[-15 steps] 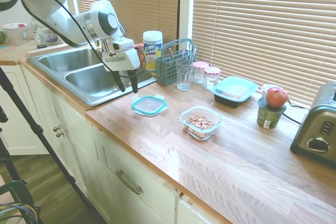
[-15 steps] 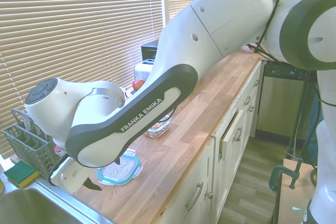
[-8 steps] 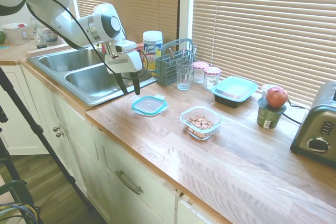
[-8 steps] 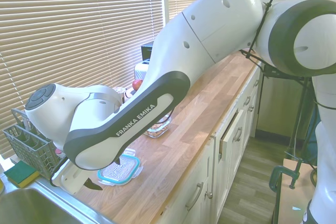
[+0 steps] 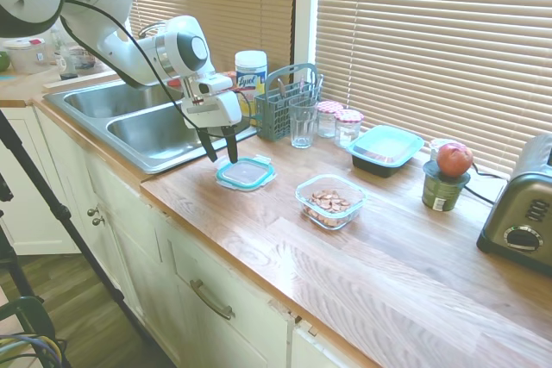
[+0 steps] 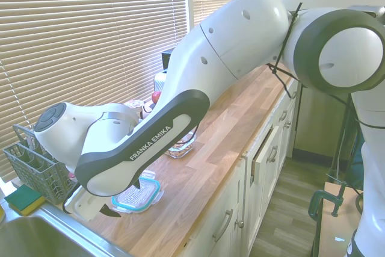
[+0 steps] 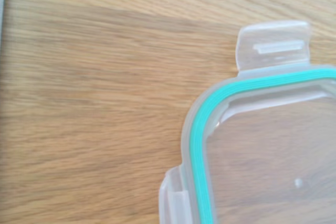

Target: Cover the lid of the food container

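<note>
The lid [image 5: 246, 172] lies flat on the wooden counter, clear with a teal rim and side tabs; it shows too in the second exterior view as the lid [image 6: 139, 195] and close up in the wrist view as the lid [image 7: 262, 145]. The food container [image 5: 330, 202], a clear tub holding brown nuts, stands uncovered to the lid's right, and only part of the food container [image 6: 182, 146] shows behind the arm. My gripper [image 5: 221, 152] hangs open just above the lid's left edge, fingers pointing down with nothing between them.
A steel sink [image 5: 138, 122] lies left of the lid. Behind it stand a wipes canister [image 5: 251, 82], a grey cutlery caddy [image 5: 285, 101], a glass [image 5: 303, 121] and two small jars [image 5: 338, 124]. Further right are a teal-topped tray [image 5: 385, 149], an apple on a can [image 5: 448, 174] and a toaster [image 5: 522, 208].
My gripper has moved right from over the sink's edge and come down toward the lid's left side. The lid and container have not moved.
</note>
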Robot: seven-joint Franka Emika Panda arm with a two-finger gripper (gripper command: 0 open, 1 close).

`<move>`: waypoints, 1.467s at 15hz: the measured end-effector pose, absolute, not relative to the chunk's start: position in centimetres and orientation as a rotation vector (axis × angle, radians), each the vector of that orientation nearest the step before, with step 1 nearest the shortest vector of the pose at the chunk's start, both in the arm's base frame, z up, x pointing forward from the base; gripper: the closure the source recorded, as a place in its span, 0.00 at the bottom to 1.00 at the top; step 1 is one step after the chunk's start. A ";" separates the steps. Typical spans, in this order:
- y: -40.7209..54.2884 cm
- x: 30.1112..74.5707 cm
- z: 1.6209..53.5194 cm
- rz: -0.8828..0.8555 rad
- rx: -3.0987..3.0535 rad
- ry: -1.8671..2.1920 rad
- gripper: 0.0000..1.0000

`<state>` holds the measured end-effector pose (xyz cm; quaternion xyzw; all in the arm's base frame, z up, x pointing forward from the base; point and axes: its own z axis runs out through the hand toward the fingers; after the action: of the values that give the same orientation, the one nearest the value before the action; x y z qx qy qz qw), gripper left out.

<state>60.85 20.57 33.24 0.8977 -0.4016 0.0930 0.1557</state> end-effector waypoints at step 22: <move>21.1 60.8 31.3 0.335 2.522 -1.068 1.00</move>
<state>60.81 21.12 31.32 0.8974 -0.3801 0.1191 0.1898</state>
